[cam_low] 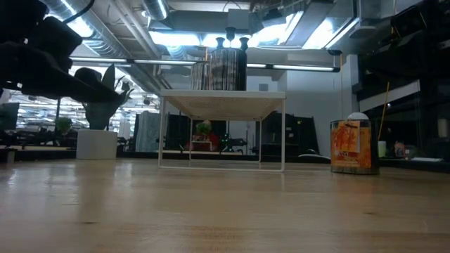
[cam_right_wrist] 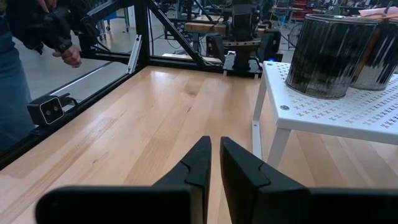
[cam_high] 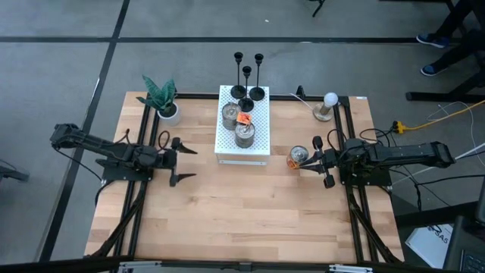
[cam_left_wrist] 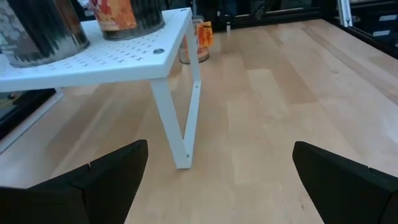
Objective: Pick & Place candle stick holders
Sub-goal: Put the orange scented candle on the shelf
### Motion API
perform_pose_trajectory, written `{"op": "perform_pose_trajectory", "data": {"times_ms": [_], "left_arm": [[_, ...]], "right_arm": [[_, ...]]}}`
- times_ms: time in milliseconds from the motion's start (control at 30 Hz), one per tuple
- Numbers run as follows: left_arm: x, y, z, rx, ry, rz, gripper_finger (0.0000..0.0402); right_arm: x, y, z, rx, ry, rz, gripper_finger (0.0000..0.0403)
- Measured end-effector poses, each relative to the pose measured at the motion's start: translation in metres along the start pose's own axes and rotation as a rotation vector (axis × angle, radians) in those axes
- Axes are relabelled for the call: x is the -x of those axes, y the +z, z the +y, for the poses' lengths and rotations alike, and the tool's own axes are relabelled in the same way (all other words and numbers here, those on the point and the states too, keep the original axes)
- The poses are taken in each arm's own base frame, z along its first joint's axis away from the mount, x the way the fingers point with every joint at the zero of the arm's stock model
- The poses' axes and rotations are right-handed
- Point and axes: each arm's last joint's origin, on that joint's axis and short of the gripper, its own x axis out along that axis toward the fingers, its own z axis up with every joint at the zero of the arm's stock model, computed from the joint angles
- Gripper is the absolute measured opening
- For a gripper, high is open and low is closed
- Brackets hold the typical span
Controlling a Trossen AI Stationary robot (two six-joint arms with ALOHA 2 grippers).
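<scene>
Candle stick holders stand clustered at the far end of the white rack, three stems clear only in the high view. Left end effector wide open, empty, left of the rack. Right end effector pinched shut, empty, beside an orange-label tin on the bench. Right wrist view alone shows a person's hand

candle stick holders mostly hidden behind tins

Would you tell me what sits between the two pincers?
In the high view, the white rack stands between the left pincer and right pincer.
</scene>
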Motion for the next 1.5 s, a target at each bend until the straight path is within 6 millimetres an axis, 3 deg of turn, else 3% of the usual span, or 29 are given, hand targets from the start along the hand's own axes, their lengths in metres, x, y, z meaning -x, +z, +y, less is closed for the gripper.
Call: {"op": "perform_pose_trajectory", "data": {"times_ms": [367, 667, 1500], "left_arm": [[0.003, 0.004, 0.012, -0.050, -0.051, -0.059, 0.0400], [0.005, 0.006, 0.020, 0.042, -0.004, -0.093, 0.0400], [0.006, 0.007, 0.020, 0.058, -0.003, -0.108, 0.0400]], "right_arm": [[0.000, 0.000, 0.000, 0.000, 0.000, 0.000, 0.0039], [0.000, 0.000, 0.000, 0.000, 0.000, 0.000, 0.0039], [0.000, 0.000, 0.000, 0.000, 0.001, 0.000, 0.0039]]}}
